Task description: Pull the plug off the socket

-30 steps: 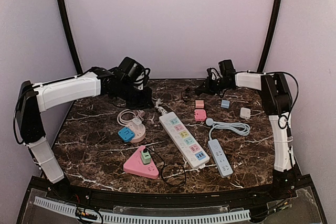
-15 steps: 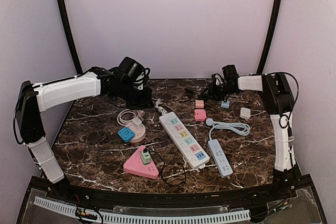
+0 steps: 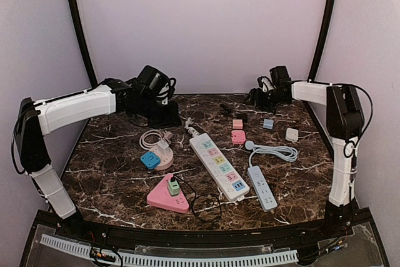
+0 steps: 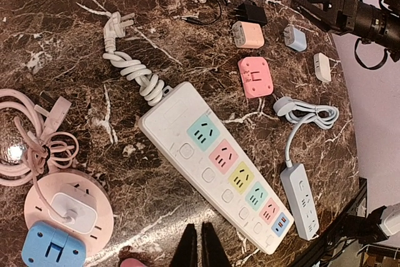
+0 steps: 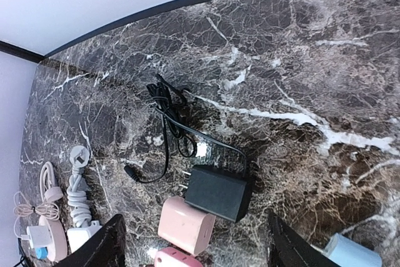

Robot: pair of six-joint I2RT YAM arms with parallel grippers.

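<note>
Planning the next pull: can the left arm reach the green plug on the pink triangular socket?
Probably yes: the green plug stands uncovered atop the pink triangular socket, left of centre, with nothing over it.

We see the long power strip (image 3: 219, 166) in the middle of the table (image 3: 106, 173), running from back left to front right. The short power strip (image 3: 262, 187) lies just to its right, with its cord (image 3: 278, 151) coiled behind it. At the front left sits the three-corner socket (image 3: 164, 201) with a plug (image 3: 173, 186) on top. Behind that is the round socket (image 3: 164, 161) with a blocky plug (image 3: 150, 159) on its left edge. Behind the long strip lies a square adapter (image 3: 238, 137), with a small charger (image 3: 237, 124) just behind it.
</note>
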